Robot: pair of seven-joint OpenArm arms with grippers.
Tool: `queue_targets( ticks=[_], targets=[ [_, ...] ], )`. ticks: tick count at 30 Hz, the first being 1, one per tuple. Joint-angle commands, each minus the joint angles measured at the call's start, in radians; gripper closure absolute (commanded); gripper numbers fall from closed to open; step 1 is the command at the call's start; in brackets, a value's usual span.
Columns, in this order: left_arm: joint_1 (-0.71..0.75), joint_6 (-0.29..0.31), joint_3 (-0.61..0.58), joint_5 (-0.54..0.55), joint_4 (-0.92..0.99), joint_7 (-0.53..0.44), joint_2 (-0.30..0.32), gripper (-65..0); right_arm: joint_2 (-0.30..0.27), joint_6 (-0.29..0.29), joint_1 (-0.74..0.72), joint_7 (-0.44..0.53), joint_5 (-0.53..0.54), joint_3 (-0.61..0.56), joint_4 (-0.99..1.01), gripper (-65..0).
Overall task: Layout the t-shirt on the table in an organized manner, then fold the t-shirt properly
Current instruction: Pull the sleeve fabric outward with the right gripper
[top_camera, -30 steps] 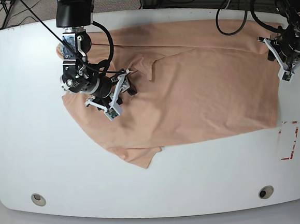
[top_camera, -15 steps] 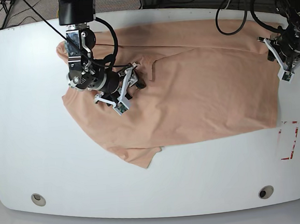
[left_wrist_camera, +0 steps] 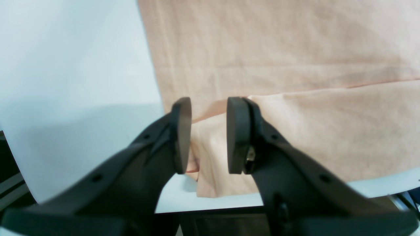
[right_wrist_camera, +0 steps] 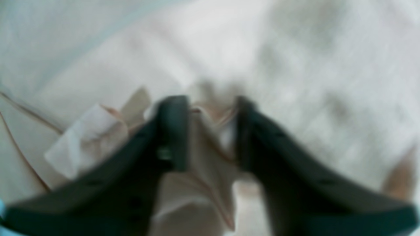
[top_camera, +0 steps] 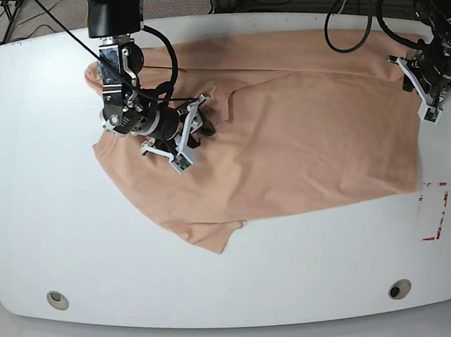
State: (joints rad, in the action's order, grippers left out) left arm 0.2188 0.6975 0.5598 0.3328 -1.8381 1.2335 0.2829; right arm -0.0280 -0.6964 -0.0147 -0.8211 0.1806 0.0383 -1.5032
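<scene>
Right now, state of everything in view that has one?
t-shirt: spread out, rumpled, not folded; one sleeve bunched near the front edge.
left tool: jaws part open, nothing between them.
right tool: down on the shirt, jaws around bunched fabric.
table: shirt lying on it.

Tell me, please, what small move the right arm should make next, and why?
Probably finish closing the right gripper on the bunched fold of the shirt between its jaws, then lift gently. The fold sits in the gap near the collar, and the left gripper already hovers above the shirt, so the shirt could then be spread.
</scene>
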Motion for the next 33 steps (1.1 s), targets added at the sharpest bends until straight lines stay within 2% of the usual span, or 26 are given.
queue_targets(
  ticks=[1,4,33],
  targets=[
    [-0.006,0.001,0.004,0.004,-0.015,-0.014,0.014,-16.0,-0.003,-0.002,-0.018,0.013,0.009,0.001,-0.017,-6.2],
    [-0.006,0.001,0.004,0.004,-0.015,-0.014,0.014,-16.0,-0.005,-0.002,-0.029,0.013,0.006,0.001,-0.015,0.0],
    [-0.003,0.001,0.004,0.004,-0.015,-0.014,0.014,-16.0,-0.028,-0.002,-0.115,0.007,0.003,0.002,-0.038,-0.6]
  ],
)
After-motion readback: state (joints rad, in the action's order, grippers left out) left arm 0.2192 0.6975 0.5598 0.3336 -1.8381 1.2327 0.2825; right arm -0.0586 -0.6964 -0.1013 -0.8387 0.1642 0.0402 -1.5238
